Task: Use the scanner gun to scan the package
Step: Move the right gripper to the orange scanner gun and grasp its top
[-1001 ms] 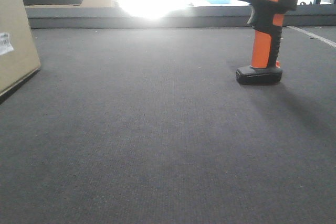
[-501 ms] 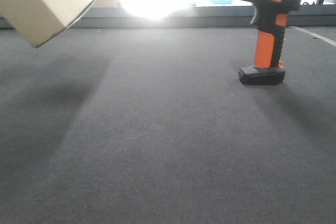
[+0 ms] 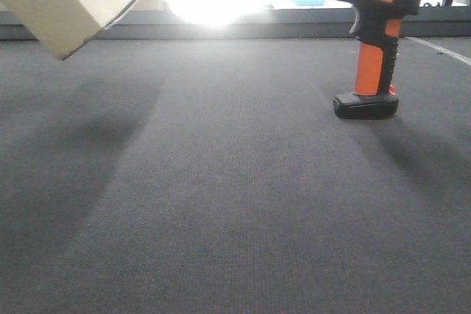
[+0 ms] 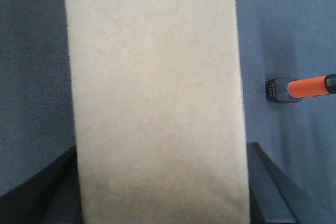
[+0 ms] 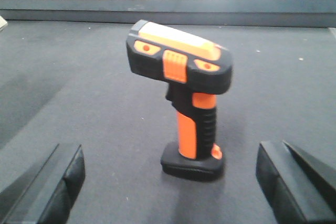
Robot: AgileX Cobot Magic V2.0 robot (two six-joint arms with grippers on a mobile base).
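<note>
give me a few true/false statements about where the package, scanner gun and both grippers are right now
1. The package hangs tilted in the air, clear of the mat. True.
2. The scanner gun lies on its side. False: it stands upright on its black foot.
3. The right gripper is shut on the scanner gun. False: its fingers are open, one either side, touching nothing.
4. The left gripper holds the package between its fingers. True.
</note>
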